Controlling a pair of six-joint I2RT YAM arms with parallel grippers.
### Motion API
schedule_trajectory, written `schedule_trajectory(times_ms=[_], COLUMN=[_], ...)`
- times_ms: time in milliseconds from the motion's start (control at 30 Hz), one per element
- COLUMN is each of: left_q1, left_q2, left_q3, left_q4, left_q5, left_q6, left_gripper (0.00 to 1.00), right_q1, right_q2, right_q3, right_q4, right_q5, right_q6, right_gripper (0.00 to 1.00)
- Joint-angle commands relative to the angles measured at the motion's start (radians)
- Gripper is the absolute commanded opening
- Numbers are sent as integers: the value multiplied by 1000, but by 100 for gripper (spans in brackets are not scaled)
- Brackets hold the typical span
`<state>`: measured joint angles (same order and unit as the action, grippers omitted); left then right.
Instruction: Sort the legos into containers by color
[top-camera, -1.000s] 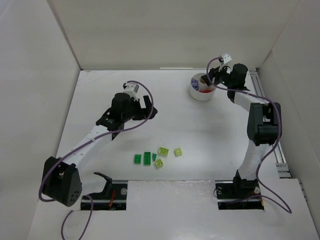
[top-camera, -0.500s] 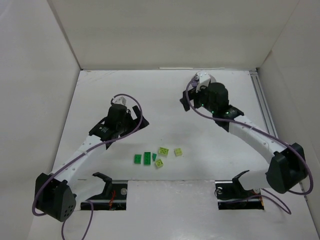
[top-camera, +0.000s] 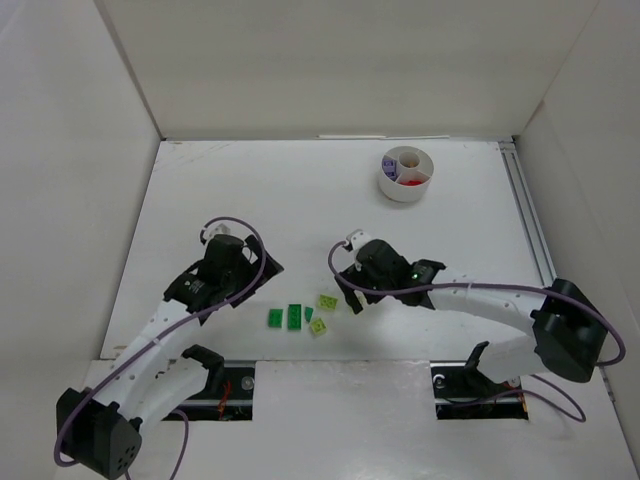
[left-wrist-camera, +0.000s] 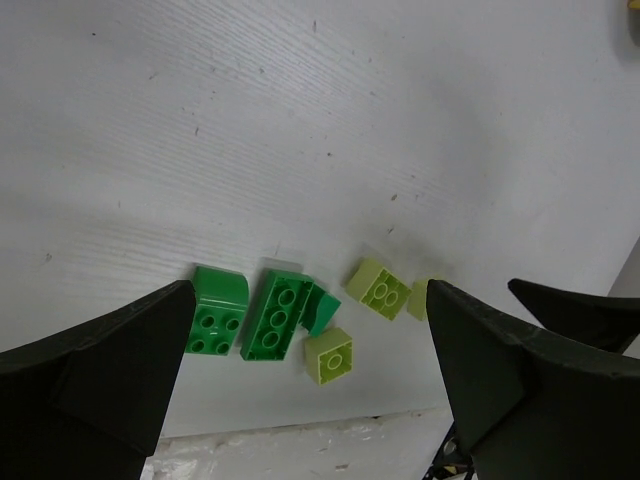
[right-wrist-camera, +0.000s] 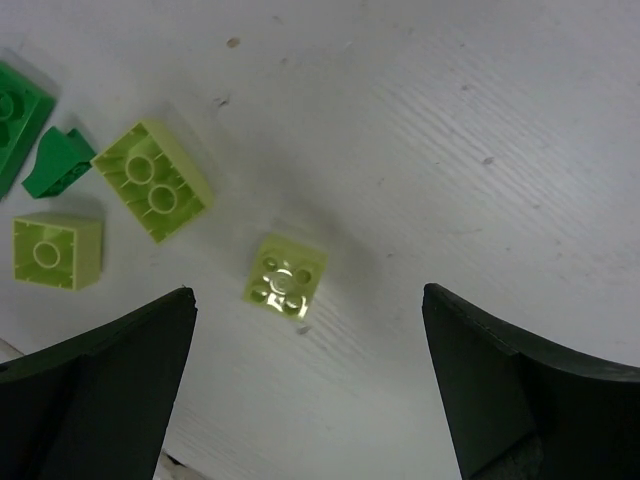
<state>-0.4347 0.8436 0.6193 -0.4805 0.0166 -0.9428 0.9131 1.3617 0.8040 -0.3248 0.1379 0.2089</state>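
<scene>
Edges first: the surface (top-camera: 220, 200) is boxed in by white walls (top-camera: 70, 150) on the left, far and right sides, and a metal rail (top-camera: 532, 240) is run along the right edge. The loose legos (top-camera: 295, 315) are bunched up close to the near ledge, between the two arms. A broad stretch of surface can be seen between that bunch and the white dish (top-camera: 405, 193), which is parked well apart at the far right, near the rail.

The dish is round smooth plastic, split into wedges around a centre cup. Red and purple bits can be made out inside, not much more. The surface is white, marked with a faint streaky grain and a few dark specks.

The legos are glossy. The dark green plate (left-wrist-camera: 278, 318) is the long one, studs down, and in the top view its long axis is pointed near-to-far, slightly tilted. A curved-top dark green brick (left-wrist-camera: 220, 320) is set just beside it, and a small dark green wedge (left-wrist-camera: 322, 308) is tucked against its other side. Three lime pieces are scattered to the right.

The left end effector (left-wrist-camera: 308, 285) is spread wide with nothing gripped, and the bunch is framed between its fingers. The right end effector (right-wrist-camera: 306, 290) is spread wide too, nothing gripped. A square lime brick (right-wrist-camera: 285, 273) is framed between its fingers, studs up, turned a bit askew, touched by neither.
</scene>
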Motion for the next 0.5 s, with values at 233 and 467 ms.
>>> schedule_trajectory(times_ms=[233,467], left_q1=[7,7], left_q2=[-73,-83], left_q3=[0,-9], left_q4=[-86,-86], left_q5=[-72,-72], left_q6=[-37,-28], left_gripper=[100,100], right_q1=[76,76], right_q2=[92,164], right_q3=[-20,-5], right_q4=[41,75], right_q5=[-1,29], right_q6=[121,132], right_gripper=[91,59])
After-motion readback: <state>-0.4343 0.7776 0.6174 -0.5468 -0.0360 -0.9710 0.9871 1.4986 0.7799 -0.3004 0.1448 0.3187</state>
